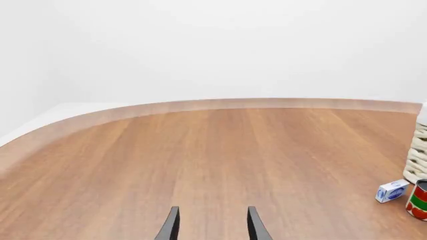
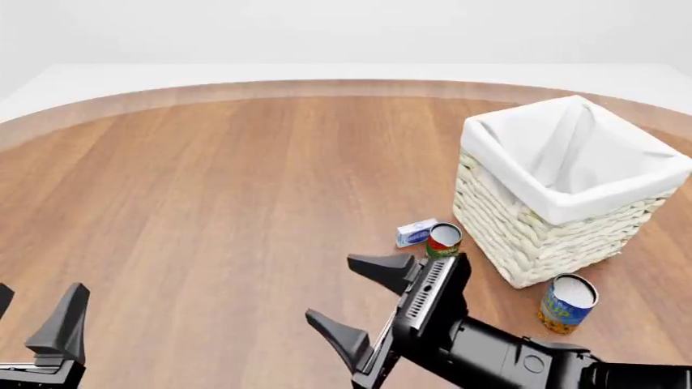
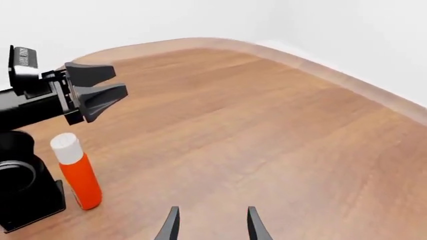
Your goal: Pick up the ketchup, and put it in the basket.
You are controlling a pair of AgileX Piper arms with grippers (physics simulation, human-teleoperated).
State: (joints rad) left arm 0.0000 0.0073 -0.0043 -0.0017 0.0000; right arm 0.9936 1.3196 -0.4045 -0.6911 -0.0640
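Observation:
The ketchup [image 3: 80, 175], an orange-red bottle with a white cap, shows only in the right wrist view, standing upright on the wood beside the left arm's black base. It is out of the front view. The cream wicker basket [image 2: 527, 240] with its white liner stands at the table's right, and its edge [image 1: 418, 156] shows in the left wrist view. My left gripper [image 2: 38, 293] is open near the front-left corner and holds nothing. My right gripper [image 2: 333, 290] is open low over the table, front and left of the basket, pointing left toward the left arm.
A red-and-green can [image 2: 443, 240] and a small blue-white box [image 2: 416, 232] sit just left of the basket. A blue-and-yellow can [image 2: 566, 302] stands in front of it. The table's curved far edge [image 2: 324, 85] runs across the back.

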